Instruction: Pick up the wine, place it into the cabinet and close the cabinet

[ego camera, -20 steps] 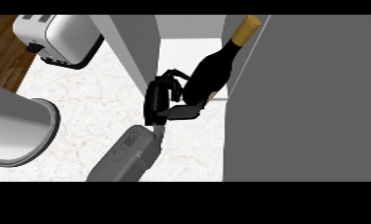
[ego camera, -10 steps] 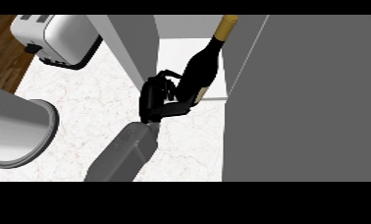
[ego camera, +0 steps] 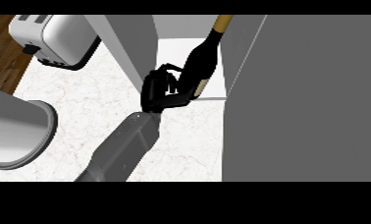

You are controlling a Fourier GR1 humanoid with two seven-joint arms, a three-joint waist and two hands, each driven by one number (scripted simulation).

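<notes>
The robot's hand point(ego camera: 161, 92), fingers curled around the wine bottle point(ego camera: 200, 63), has carried it deeper into the open cabinet point(ego camera: 130, 46), so placing seems close.

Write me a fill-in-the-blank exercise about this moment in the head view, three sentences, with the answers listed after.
1. The hand is curled round the dark ____ bottle.
2. The bottle's neck has a ____ coloured top and points into the cabinet opening.
3. At the view's upper left, on the counter, stands a white ____.

Missing words: wine; gold; toaster
</notes>
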